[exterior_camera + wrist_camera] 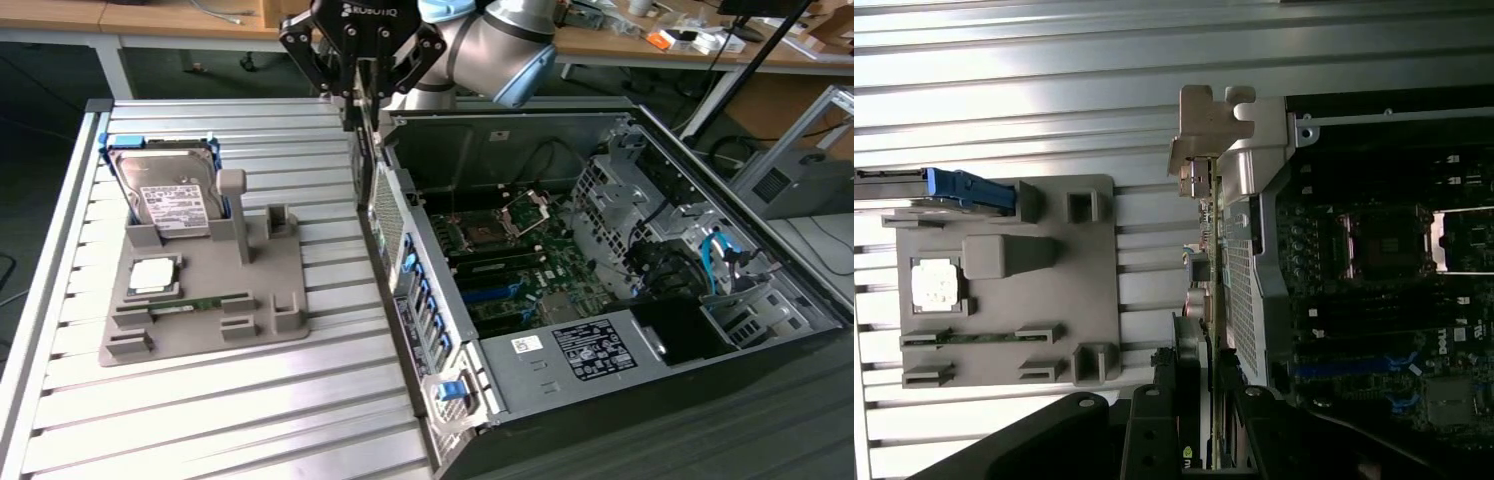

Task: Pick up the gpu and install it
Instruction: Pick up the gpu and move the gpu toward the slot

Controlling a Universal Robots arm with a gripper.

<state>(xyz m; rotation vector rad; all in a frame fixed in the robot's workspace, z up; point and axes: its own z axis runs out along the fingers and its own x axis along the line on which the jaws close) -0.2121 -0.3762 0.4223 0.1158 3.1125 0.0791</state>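
Item: gpu (356, 118), clamped edge-on in end effector (358, 90), above the side wall of computer case (390, 215). Step: transport for install. Needs, likely: careful slot alignment.

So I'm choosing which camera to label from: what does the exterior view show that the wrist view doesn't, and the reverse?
Exterior view's extras: the robot arm above the gripper, the hard drive with its white label facing out, the power supply, and desks behind.
Wrist view's extras: the gpu seen end-on from its silver bracket, next to the case's rear wall.
Shared: the gpu clamped in the gripper, the grey fixture with processor and memory stick, and the motherboard.
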